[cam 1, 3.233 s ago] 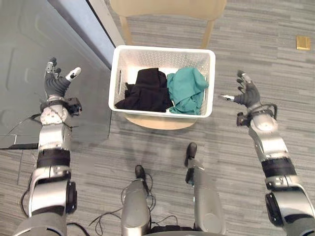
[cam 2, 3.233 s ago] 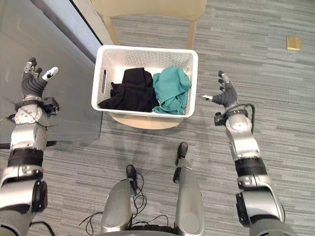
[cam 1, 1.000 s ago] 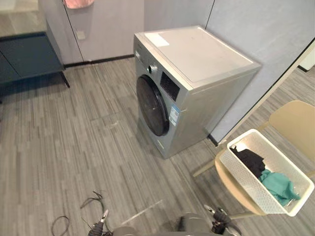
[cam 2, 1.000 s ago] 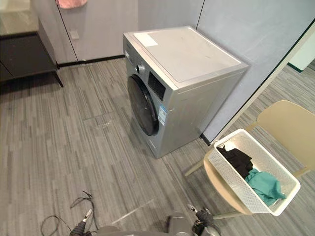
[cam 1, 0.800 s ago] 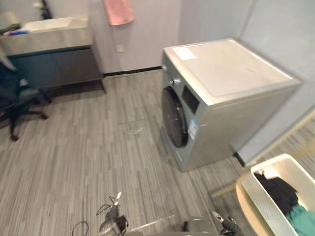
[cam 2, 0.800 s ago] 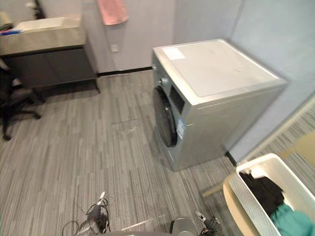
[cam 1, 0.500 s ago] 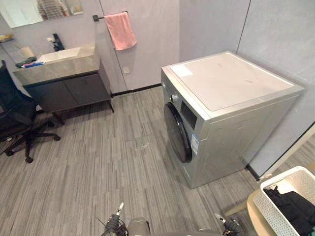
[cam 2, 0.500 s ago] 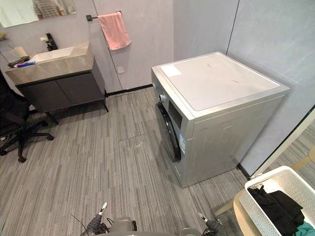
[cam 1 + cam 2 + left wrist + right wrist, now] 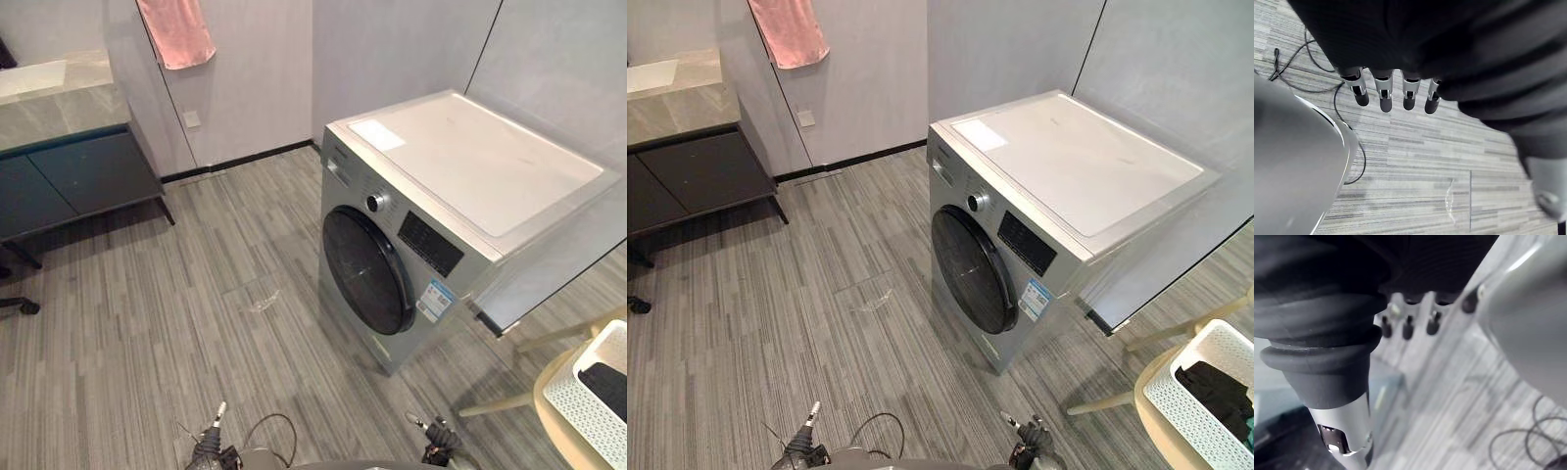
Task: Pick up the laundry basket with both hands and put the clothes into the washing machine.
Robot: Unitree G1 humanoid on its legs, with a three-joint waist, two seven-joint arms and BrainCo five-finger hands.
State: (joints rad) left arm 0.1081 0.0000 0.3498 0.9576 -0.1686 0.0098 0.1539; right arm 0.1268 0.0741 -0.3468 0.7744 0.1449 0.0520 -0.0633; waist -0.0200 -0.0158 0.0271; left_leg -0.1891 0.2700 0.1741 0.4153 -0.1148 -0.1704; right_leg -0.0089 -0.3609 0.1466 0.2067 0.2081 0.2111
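The silver washing machine (image 9: 460, 196) stands right of centre, its round dark door (image 9: 367, 269) closed and facing left. The white perforated laundry basket (image 9: 1200, 401) sits on a beige chair (image 9: 1151, 416) at the lower right edge, with black clothes (image 9: 1215, 385) in it. My left hand (image 9: 209, 448) and right hand (image 9: 436, 441) hang low at the bottom edge, far from the basket. In the left wrist view the left hand's fingers (image 9: 1383, 95) are straight over the floor and hold nothing. The right hand's fingers (image 9: 1408, 328) also hang relaxed and hold nothing.
A dark vanity cabinet (image 9: 69, 171) with a stone top stands at the far left under a pink towel (image 9: 176, 29). A glass partition edge (image 9: 1171, 284) runs beside the machine's right side. Grey plank floor (image 9: 196, 323) lies between me and the machine.
The camera has swung: the washing machine now looks nearer and more central, the basket has slid to the right edge, and the vanity is cut off at the left. Both hands still hang low.
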